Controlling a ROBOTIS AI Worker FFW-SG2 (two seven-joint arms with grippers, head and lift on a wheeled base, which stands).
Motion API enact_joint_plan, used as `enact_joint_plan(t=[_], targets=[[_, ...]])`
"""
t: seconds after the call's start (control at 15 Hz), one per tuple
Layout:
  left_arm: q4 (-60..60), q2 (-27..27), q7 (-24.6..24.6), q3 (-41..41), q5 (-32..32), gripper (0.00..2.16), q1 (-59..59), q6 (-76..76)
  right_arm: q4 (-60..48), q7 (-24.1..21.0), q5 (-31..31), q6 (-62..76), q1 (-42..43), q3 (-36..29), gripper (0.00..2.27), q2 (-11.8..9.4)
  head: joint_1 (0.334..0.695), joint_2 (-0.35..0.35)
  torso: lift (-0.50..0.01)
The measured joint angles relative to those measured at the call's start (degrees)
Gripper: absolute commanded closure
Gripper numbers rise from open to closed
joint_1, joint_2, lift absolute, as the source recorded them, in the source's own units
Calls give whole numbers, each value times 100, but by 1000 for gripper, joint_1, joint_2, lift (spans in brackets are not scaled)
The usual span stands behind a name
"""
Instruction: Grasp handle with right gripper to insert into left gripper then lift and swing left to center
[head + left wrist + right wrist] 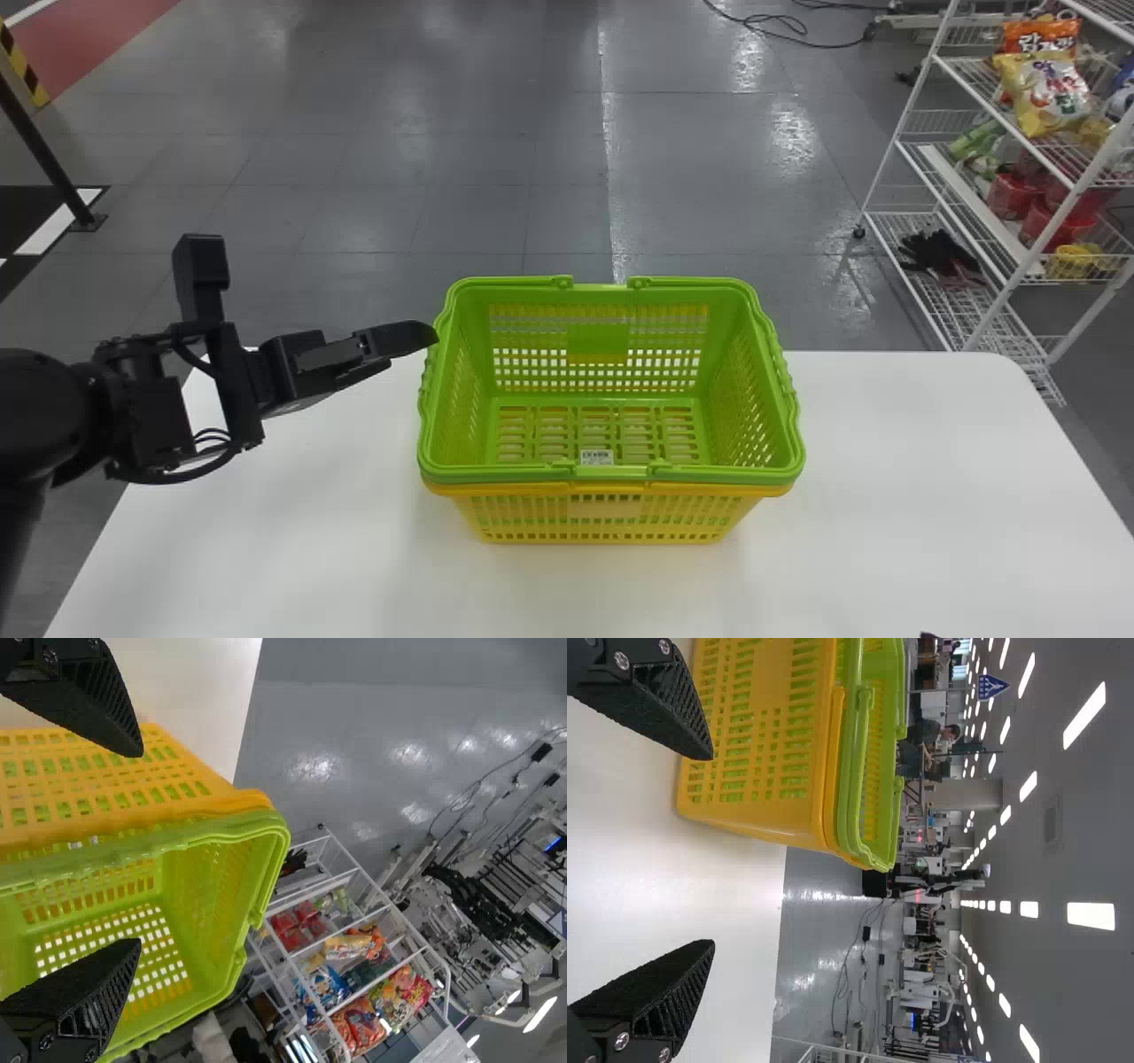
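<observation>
Though the left gripper [415, 342] hangs in full sight in the head view, beside the left rim of the green basket [611, 479], one finger is hard to tell from the other there, and I cannot tell whether the tip touches that rim. Its own wrist view settles the spread: the fingers stand wide apart with nothing pinched between them, one overlapping the basket's inside and covering part of its mesh.

As for the right gripper [928, 634], the bottom edge of the head view cuts it off to a dark scrap, right of the basket. Seen from its wrist, the fingers gape wide, nothing between them.

The green basket sits upright, nested in a yellow basket [496, 493], in the middle of the white table [895, 461]. Most of the yellow one is hidden by the green. A green handle [854, 753] lies folded down along the near rim, apart from both grippers. Both wrist views crop the baskets.

Inside the green basket is a small white label [596, 457]. Beyond the table's right side, the wire shelf [967, 80] runs out of frame, holding snack bags [1047, 93]; its lower goods are hard to make out.
</observation>
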State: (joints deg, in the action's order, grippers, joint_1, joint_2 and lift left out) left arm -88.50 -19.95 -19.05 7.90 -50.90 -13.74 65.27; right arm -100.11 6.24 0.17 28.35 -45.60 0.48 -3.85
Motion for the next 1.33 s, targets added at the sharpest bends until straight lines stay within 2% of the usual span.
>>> enact_joint_plan(t=[0.8,1.33], targets=[[74,32,-44,-79,-601,36,-93,416,145,0,-50,3,46,-60,39,10,695,-55,-93],[-59,32,25,-121,-1275,39,-399,783,139,0,-59,50,61,-119,39,23,695,-96,-93]])
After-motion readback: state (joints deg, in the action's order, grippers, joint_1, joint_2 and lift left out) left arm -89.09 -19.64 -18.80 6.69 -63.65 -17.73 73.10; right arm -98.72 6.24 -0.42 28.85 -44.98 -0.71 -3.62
